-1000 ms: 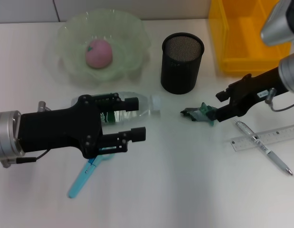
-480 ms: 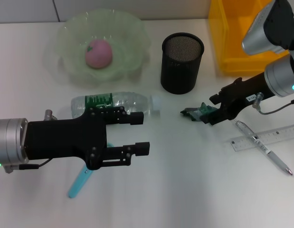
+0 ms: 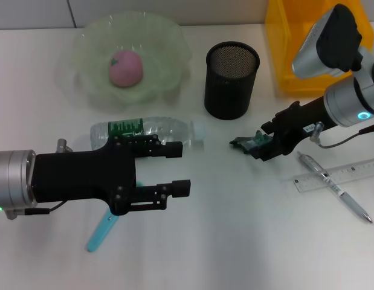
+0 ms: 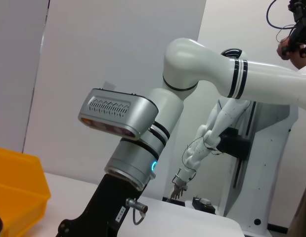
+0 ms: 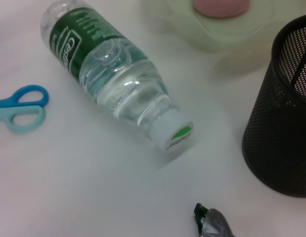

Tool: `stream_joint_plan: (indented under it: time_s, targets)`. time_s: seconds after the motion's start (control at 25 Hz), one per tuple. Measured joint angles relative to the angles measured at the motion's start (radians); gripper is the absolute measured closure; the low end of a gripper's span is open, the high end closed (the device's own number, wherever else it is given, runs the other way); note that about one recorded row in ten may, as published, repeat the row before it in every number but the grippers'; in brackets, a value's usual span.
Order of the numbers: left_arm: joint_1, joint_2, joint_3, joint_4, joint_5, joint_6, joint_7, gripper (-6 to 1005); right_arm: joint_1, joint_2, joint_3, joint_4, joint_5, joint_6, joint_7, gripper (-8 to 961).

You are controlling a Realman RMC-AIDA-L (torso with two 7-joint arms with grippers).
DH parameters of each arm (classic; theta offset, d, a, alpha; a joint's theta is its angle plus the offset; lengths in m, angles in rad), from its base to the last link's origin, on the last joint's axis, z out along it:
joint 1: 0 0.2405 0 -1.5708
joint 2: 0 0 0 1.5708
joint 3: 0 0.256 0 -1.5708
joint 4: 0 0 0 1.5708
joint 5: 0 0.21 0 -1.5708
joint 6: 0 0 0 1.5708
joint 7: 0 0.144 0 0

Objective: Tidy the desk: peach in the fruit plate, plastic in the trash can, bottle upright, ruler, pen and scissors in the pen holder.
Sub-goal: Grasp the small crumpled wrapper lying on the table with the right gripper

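Right now the crumpled plastic [image 3: 252, 145] lies on the white table [image 3: 235, 241] in front of the pen holder [image 3: 231, 80], its long axis running across the table, and the right gripper [image 3: 263, 145] touches its right end; whether its fingers are closed on it I cannot tell. Left of it the bottle [image 3: 147, 132] lies on its side, long axis across the table, white cap pointing toward the plastic. Behind the bottle, the peach [image 3: 125, 67] sits in the fruit plate [image 3: 168, 36]. The left gripper [image 3: 177, 169] hovers high in front of the bottle, its 2 fingers spread apart, above the scissors [image 3: 105, 228]. To the right, the pen [image 3: 335, 187] lies diagonally across the ruler [image 3: 344, 175]. The trash can [image 3: 289, 60] stands at the back right, and a pale wall runs behind the table.
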Motion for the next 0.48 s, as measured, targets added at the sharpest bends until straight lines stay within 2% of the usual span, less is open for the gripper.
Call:
stream_joint_plan:
  time_s: [0.48]
  targets:
    - [-0.002, 0.000, -0.003, 0.000, 0.000, -0.012, 0.003, 337, 0.009, 0.000, -0.037, 0.034, 0.011, 0.051, 0.000, 357]
